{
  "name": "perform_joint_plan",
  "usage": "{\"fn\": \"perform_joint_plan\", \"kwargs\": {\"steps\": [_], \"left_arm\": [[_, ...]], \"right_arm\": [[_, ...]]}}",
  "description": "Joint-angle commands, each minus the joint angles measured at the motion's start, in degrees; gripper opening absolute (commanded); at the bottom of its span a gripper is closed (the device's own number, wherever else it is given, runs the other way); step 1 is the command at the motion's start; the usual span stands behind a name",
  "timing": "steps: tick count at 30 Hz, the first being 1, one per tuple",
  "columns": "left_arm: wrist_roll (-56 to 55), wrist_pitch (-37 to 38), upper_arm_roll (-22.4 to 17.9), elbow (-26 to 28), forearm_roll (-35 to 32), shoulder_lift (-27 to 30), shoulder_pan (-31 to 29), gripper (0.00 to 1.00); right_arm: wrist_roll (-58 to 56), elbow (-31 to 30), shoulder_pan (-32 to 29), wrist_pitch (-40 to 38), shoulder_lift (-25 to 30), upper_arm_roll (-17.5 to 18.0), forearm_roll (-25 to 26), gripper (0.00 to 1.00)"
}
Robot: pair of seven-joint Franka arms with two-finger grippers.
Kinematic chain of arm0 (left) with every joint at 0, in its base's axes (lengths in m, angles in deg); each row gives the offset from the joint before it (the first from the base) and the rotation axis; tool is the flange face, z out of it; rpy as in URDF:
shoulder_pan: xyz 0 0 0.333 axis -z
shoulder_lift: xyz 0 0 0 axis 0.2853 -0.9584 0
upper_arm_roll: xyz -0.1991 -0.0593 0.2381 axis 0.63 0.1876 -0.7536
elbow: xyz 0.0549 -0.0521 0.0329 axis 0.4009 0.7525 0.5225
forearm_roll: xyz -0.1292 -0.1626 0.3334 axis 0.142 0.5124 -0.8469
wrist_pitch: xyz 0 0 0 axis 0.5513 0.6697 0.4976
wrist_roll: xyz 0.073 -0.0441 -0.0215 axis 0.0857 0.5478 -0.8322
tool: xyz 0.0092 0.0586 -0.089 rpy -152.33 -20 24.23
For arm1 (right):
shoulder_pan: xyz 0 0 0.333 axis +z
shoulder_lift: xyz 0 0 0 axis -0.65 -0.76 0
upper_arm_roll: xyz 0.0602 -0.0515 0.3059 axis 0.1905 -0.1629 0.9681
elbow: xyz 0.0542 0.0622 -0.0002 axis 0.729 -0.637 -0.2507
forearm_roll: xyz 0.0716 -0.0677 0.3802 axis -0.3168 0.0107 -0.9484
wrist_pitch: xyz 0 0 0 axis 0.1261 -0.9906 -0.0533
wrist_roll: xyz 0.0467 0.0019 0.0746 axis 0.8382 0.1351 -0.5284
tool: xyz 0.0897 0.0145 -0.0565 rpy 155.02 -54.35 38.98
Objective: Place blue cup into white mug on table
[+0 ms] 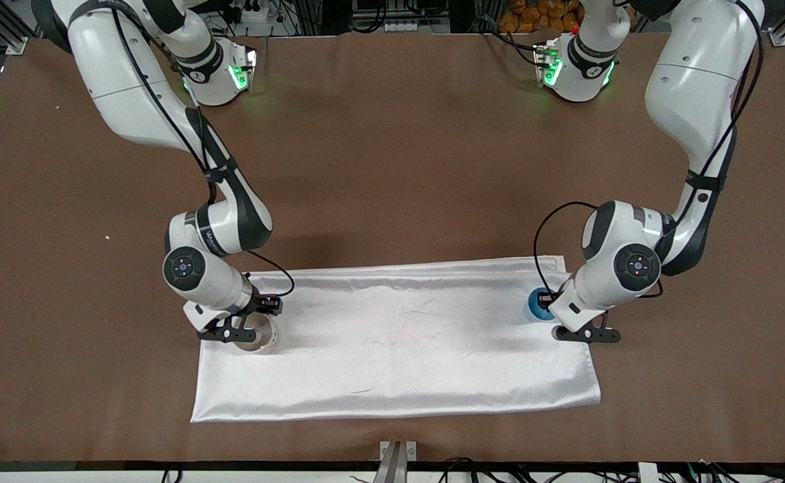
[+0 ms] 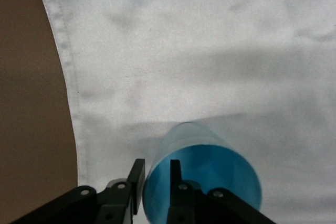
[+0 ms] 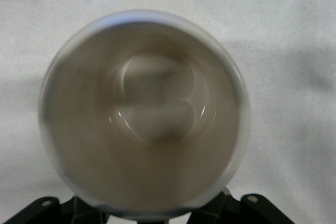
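The desk (image 1: 392,154) is the largest thing, brown and matte, with the robots' bases along one long edge. A shiny white cloth (image 1: 399,349) lies spread on it, close to the long edge nearest the front camera, and both task objects stand on this cloth.

The white mug (image 1: 262,335) stands at the cloth's end toward the right arm. The right end effector (image 1: 241,330) is down at its rim. The right wrist view looks straight into the mug's beige inside (image 3: 147,114), upright and unfilled, but whether the fingers are clenched on the wall cannot be told.

The blue cup (image 1: 538,304) stands at the cloth's end toward the left arm, near the corner farther from the front camera. The left end effector (image 1: 584,333) is low beside it. In the left wrist view one finger (image 2: 175,190) sits inside the cup (image 2: 210,166) and the other just outside, straddling the wall, so it appears to be closing on the blue cup's rim but not gripping it yet.

The step in hand looks like securing the cup for the lift. It would go well with a firm pinch, a straight rise, and a level carry along the cloth to the mug.

The right end effector at the mug's mouth is the likely obstruction. The slippery cloth could also let the mug slide.
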Motion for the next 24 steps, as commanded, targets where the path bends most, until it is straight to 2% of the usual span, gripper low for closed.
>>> {"fn": "perform_joint_plan", "kwargs": {"steps": [1,4,17,24], "left_arm": [[-2.00,-0.42,-0.23,-0.99,-2.00,-0.60,0.54,0.09],[-2.00,-0.42,-0.23,-0.99,-2.00,-0.51,0.54,0.00],[-1.82,-0.34,-0.32,-1.16,-2.09,1.95,0.10,0.00],[-1.38,0.54,-0.40,-1.07,-2.52,5.37,-0.34,0.00]], "right_arm": [[1.58,0.66,0.15,1.29,-0.42,-0.01,1.26,0.09],[1.58,0.57,0.15,1.29,-0.33,-0.01,1.17,0.01],[1.32,0.22,0.24,0.50,0.64,0.17,1.08,0.00],[0.01,-0.39,2.96,-0.82,3.18,0.43,1.52,0.00]]}}
